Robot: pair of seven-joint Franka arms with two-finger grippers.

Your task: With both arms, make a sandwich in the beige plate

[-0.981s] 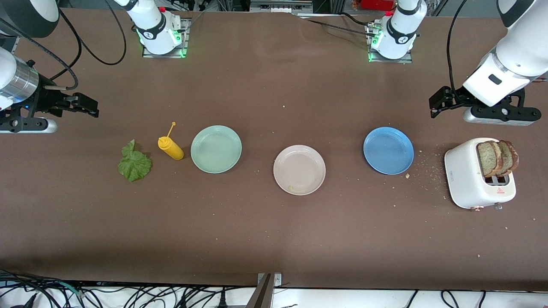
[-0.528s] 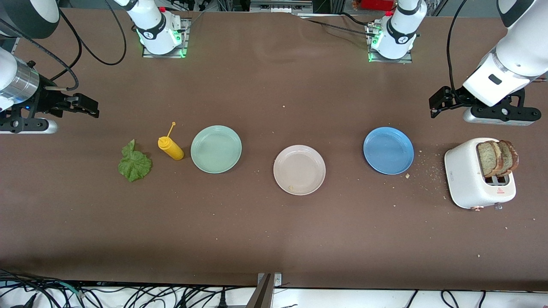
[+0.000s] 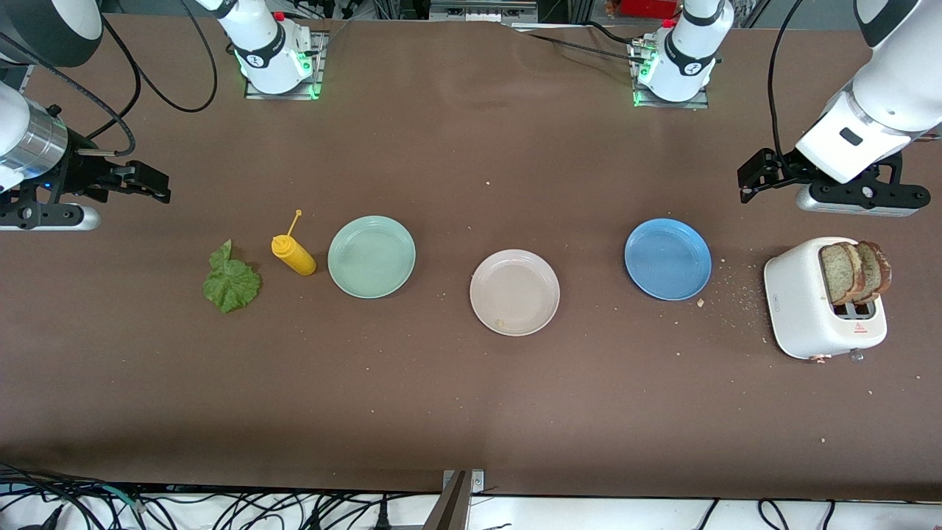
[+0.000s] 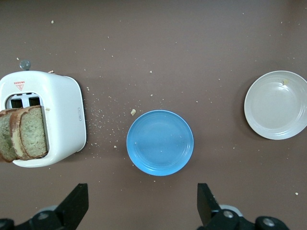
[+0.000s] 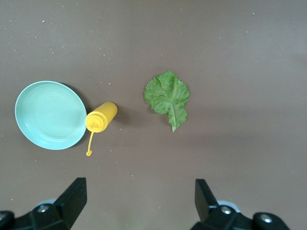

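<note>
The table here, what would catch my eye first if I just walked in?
Probably the three plates in a row: a mint-green plate, the beige plate in the middle, and a blue plate. At the left arm's end a white toaster holds brown bread slices; at the right arm's end lie a lettuce leaf and a yellow squeeze bottle. The left gripper and right gripper hang open above the table's ends.

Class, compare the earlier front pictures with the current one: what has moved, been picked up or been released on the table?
Nothing has visibly changed.
</note>
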